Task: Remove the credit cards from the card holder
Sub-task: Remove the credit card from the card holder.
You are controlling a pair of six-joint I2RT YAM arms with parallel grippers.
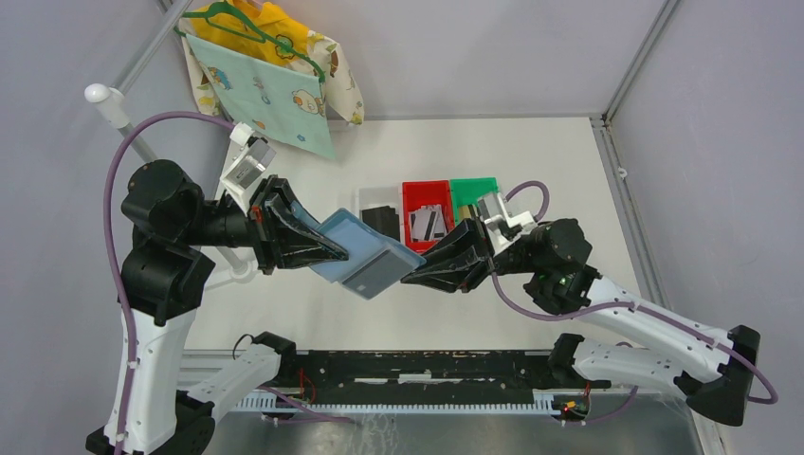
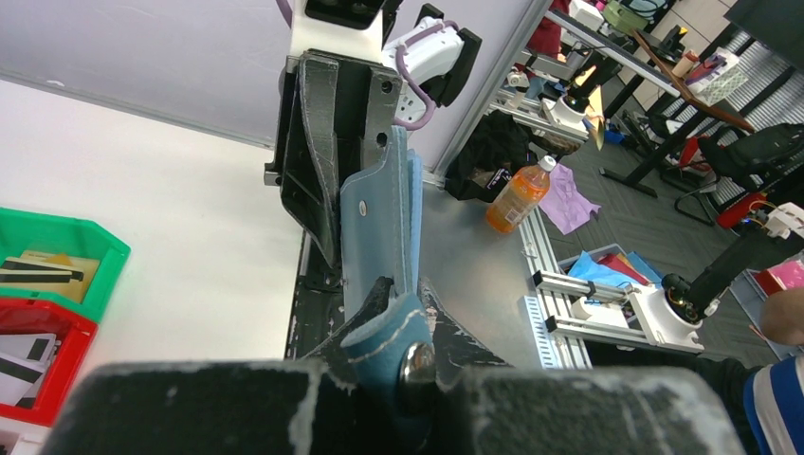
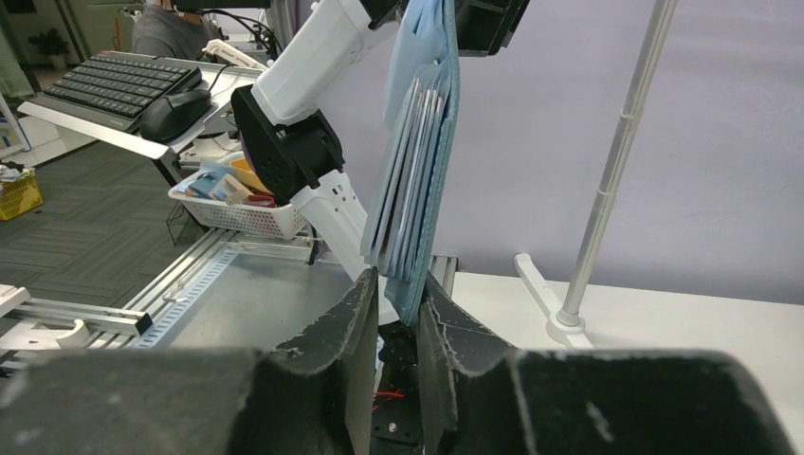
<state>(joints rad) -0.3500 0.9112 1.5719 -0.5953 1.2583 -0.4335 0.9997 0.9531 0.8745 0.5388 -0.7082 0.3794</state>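
The slate-blue card holder (image 1: 365,251) hangs in the air between my two grippers, above the table's middle. My left gripper (image 1: 332,248) is shut on its strap-tab end; the tab and its metal snap sit between the jaws in the left wrist view (image 2: 403,289). My right gripper (image 1: 417,275) closes narrowly around the opposite lower corner (image 3: 393,280). In the right wrist view the holder (image 3: 441,114) hangs edge-on, and thin pale credit cards' edges (image 3: 408,171) show between its layers.
Three bins stand behind the holder: a white one (image 1: 379,220) with a black card, a red one (image 1: 426,216) with several cards, and a green one (image 1: 472,192). A patterned cloth (image 1: 261,81) hangs at the back left. A white pole (image 3: 616,161) stands on the left.
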